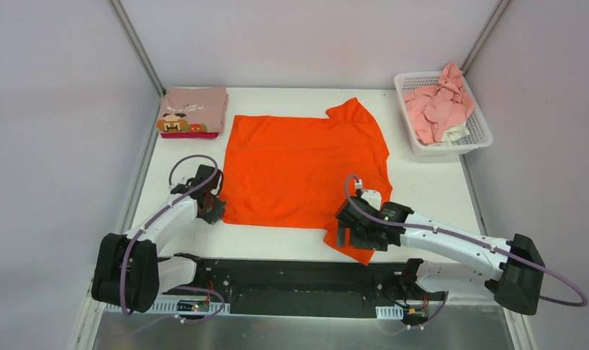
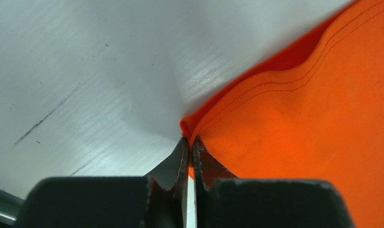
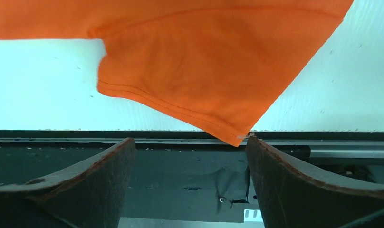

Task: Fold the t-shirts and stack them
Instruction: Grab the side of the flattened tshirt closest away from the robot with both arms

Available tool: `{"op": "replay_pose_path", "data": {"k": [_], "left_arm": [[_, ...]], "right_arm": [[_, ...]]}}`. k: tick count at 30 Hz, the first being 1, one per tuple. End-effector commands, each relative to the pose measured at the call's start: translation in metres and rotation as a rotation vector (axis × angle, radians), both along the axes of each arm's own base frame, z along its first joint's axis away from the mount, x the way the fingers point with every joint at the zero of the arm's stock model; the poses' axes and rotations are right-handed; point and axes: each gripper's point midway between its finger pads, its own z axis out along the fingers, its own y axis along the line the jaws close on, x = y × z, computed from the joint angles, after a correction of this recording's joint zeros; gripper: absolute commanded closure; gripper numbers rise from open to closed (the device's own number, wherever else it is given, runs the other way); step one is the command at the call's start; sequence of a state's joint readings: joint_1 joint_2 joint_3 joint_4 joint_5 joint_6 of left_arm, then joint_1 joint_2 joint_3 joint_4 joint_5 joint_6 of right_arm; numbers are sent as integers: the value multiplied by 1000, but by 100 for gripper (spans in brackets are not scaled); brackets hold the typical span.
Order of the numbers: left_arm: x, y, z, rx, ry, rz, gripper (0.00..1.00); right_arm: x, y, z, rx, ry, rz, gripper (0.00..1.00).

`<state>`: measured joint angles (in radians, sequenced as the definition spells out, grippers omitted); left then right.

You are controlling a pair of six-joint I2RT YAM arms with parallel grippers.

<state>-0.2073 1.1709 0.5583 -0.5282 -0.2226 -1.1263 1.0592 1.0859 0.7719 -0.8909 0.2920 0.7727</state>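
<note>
The left gripper [image 2: 190,154] has its fingers pressed together on the near left hem corner of the orange t-shirt [image 1: 299,164]. The right gripper [image 3: 190,156] is spread wide in front of the near sleeve [image 3: 180,85] and holds nothing (the sleeve's tip comes close to one finger). The shirt lies flat on the table [image 1: 423,189], not yet folded. At the far left, a dusty-pink shirt [image 1: 197,106] sits folded on a magenta one [image 1: 193,135]. The light pink shirts [image 1: 437,106] lie crumpled in the basket [image 1: 481,135]. I judge the task roughly half done.
</note>
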Motion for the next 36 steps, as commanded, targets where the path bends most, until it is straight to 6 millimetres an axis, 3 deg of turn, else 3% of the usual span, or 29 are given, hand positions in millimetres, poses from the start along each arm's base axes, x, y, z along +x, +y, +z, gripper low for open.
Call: {"op": "replay_pose_path", "data": {"k": [1, 6, 12, 17, 27, 31, 36], "left_arm": [[-12, 12, -4, 57, 59, -13, 100], [-15, 10, -4, 47, 53, -23, 100], [-14, 10, -3, 44, 44, -24, 100], [-14, 9, -2, 38, 40, -27, 100], [-11, 8, 2, 33, 26, -29, 100], [-9, 7, 4, 31, 25, -42, 100], [-22, 6, 10, 22, 41, -67, 100]], "right_arm": [[-25, -4, -19, 9, 108, -41, 13], [-29, -25, -35, -94, 121, -77, 24], [-25, -16, -51, -97, 127, -77, 38], [-22, -23, -65, -171, 133, -96, 50], [-15, -30, -63, -210, 100, -149, 76], [-15, -27, -64, -185, 108, -137, 100], [-30, -21, -57, -108, 169, -102, 100]]}}
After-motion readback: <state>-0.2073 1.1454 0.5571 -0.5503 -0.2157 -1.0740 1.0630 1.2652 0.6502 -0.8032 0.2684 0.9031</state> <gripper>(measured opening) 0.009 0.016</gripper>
